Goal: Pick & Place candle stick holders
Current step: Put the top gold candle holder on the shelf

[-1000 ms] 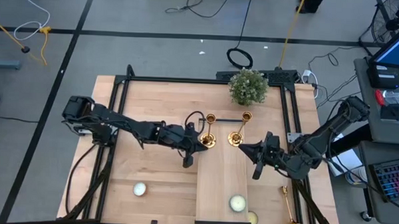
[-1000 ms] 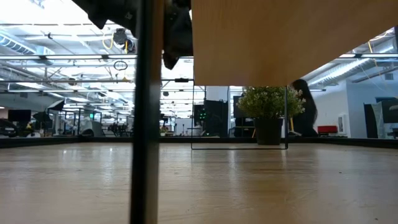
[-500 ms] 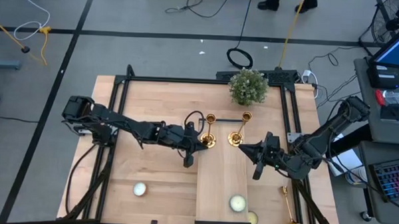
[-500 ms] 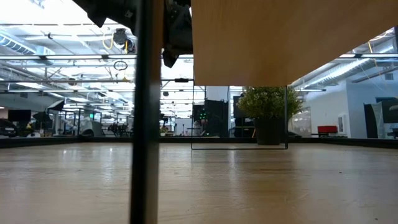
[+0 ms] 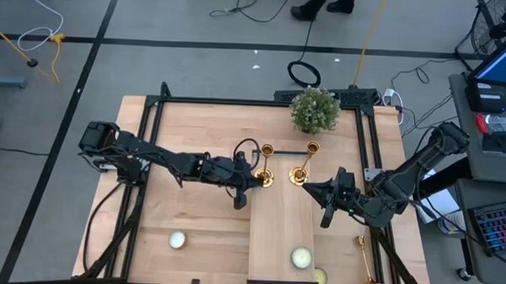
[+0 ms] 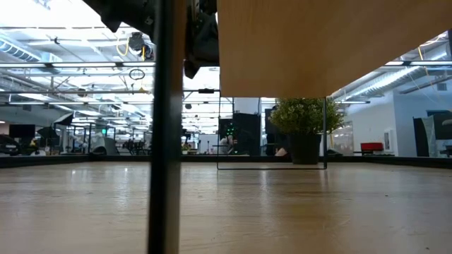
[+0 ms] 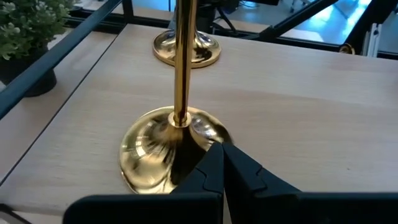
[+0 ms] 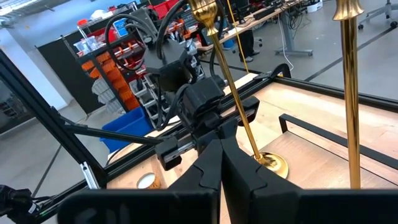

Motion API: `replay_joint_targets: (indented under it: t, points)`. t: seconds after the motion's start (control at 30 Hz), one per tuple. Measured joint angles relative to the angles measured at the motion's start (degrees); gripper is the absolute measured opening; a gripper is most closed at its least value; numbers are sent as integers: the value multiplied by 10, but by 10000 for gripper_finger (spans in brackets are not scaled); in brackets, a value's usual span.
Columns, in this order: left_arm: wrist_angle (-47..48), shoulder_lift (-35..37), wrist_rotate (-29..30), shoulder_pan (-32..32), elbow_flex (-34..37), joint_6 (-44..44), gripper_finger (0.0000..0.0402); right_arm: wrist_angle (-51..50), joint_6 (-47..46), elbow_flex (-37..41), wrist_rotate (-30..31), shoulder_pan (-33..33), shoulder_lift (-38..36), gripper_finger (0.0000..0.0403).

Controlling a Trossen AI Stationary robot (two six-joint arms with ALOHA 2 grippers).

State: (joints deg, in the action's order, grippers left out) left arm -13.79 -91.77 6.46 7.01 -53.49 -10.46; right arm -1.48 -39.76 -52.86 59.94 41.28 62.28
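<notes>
Two gold candle stick holders stand upright on their round bases at the far end of a raised wooden board [image 5: 282, 231]: one on the left [image 5: 266, 166] and one on the right [image 5: 303, 163]. A third [image 5: 366, 262] lies flat on the table near its right front corner. My left gripper [image 5: 253, 184] is shut, low beside the left holder's base [image 7: 155, 149]. My right gripper [image 5: 305, 188] is shut and empty, just near of the right holder, whose stem [image 8: 349, 93] shows in the right wrist view. My left gripper's shut fingertips [image 7: 217, 152] come level from the table's left and stand at the rim of the left holder's base [image 7: 199, 130]. I cannot tell whether they touch it. The holder stands upright on the board.
A potted plant [image 5: 314, 110] stands at the far edge behind the holders. Round pale candles lie near the front edge: one at the left [image 5: 177, 239], one on the board [image 5: 300, 258]. A black metal frame [image 5: 152, 130] runs around the table.
</notes>
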Motion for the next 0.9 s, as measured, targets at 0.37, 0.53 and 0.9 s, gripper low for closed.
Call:
replay_joint_targets:
  t: [0.37, 0.53, 0.9]
  points:
    - [5, 0, 17, 0, 0, 3, 0, 0, 0, 0, -1, 0, 0, 0]
    - [6, 0, 18, 0, 0, 2, 0, 0, 0, 0, -2, 0, 0, 0]
    - [10, 7, 12, 6, 0, -2, 0, 0, 0, 0, -2, 0, 0, 0]
